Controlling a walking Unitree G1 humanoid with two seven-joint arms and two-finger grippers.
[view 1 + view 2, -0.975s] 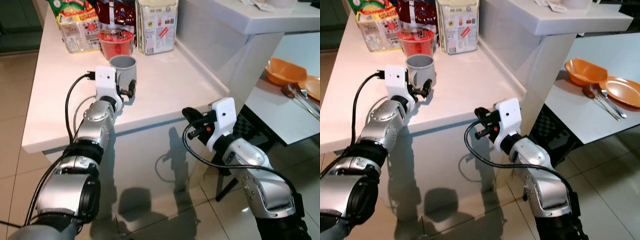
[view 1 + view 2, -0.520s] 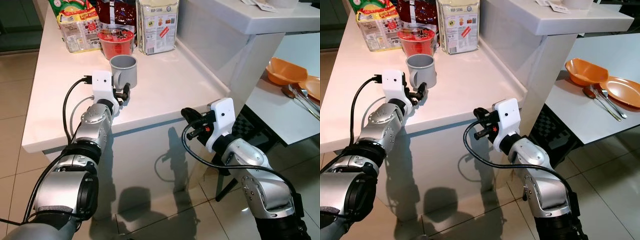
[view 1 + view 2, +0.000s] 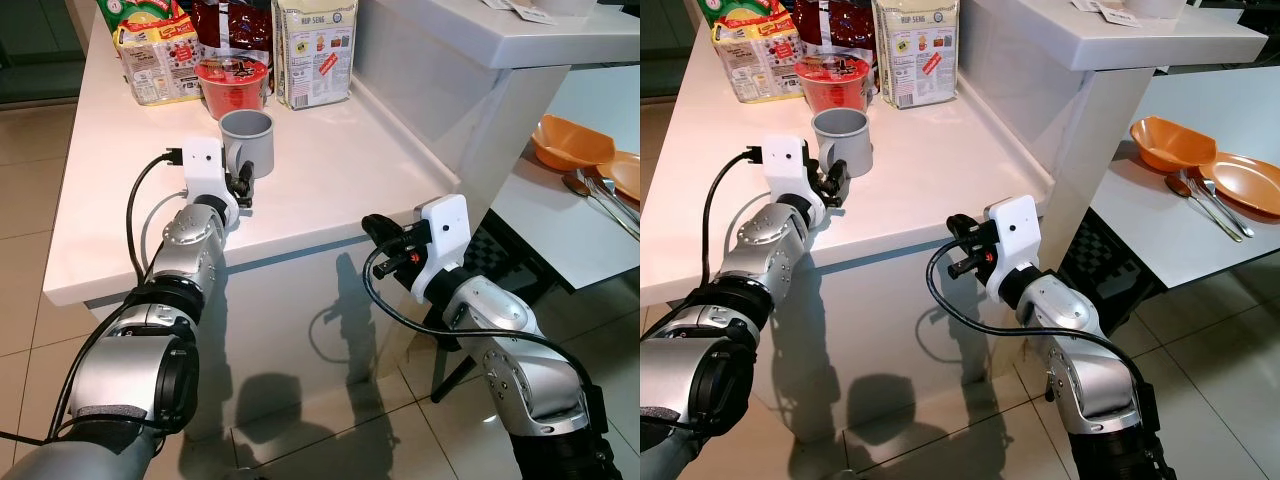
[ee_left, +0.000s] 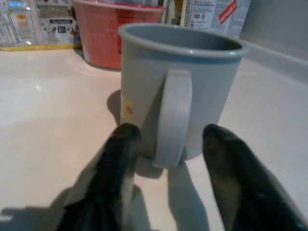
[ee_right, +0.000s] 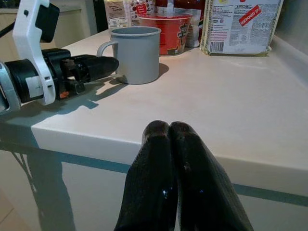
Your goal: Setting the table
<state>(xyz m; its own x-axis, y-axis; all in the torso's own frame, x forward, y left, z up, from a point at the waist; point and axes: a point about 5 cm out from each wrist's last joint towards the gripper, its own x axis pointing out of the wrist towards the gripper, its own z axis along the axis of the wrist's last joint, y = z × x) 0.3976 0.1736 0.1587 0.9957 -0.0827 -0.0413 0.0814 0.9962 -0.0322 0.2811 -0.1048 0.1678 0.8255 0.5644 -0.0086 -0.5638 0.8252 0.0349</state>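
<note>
The grey mug [image 4: 178, 91] stands on the white counter [image 3: 330, 170], a red noodle cup [image 3: 233, 82] at its 12 o'clock. The left gripper [image 4: 171, 144] has its fingers parted, straddling the handle [image 4: 172, 118] without touching it. Best to ease forward squarely, then close on the handle. The right gripper [image 5: 169, 132], fingers pressed together and empty, waits off the counter edge.

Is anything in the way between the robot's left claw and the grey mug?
No. The open left gripper is right at the grey mug, one finger on each side of its handle, with just bare white counter underneath.
</note>
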